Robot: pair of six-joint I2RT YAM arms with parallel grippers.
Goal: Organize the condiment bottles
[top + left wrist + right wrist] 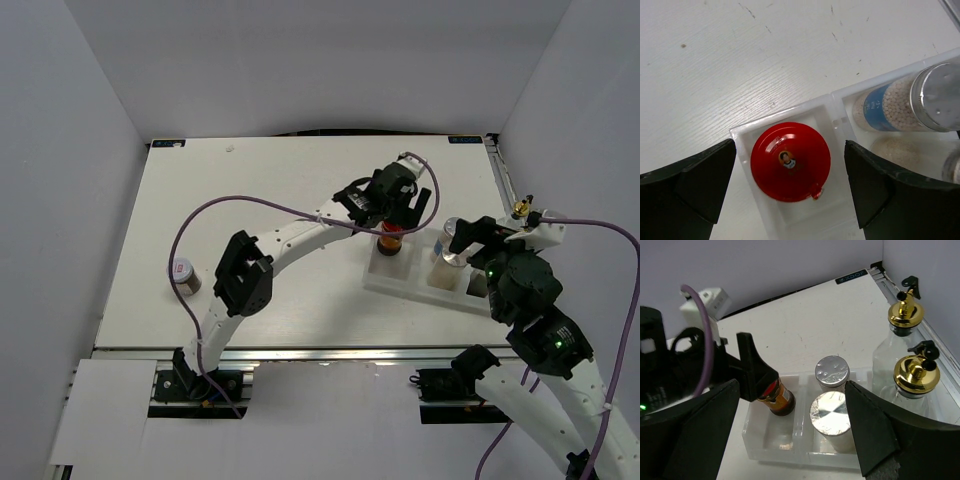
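**A:** Top external view first. What takes up the most room?

**B:** The white worktop (280, 220). On its right half sits the white compartmented tray (400, 287).

**A:** And the arms over it?

**B:** The left fingers (695, 185) are spread wide on either side of the red-lidded brown jar (790, 161). There is a clear gap on both sides, so they pinch nothing. The right fingers (885, 430) are spread as well and empty, hovering above the tray near the shakers.

**A:** Where are the tall ones?

**B:** The right wrist view shows two gold-stoppered glass bottles (905, 315) by the worktop's right edge. They stand upright, one behind the other, with the nearer one (916, 375) just right of the shakers. I cannot tell whether their bases are inside the tray.

**A:** The shakers?

**B:** Two silver-lidded shakers (831, 371) stand upright in the tray, in the section beside the jar's. The nearer one (832, 415) is just in front of the farther. I cannot tell whether a divider runs between them.

**A:** The jar itself?

**B:** It stands upright in the tray's left-end compartment.

**A:** Anything smaller?

**B:** The tiny grey-lidded jar (184, 273) stands alone on the worktop's left side, well apart from the tray.
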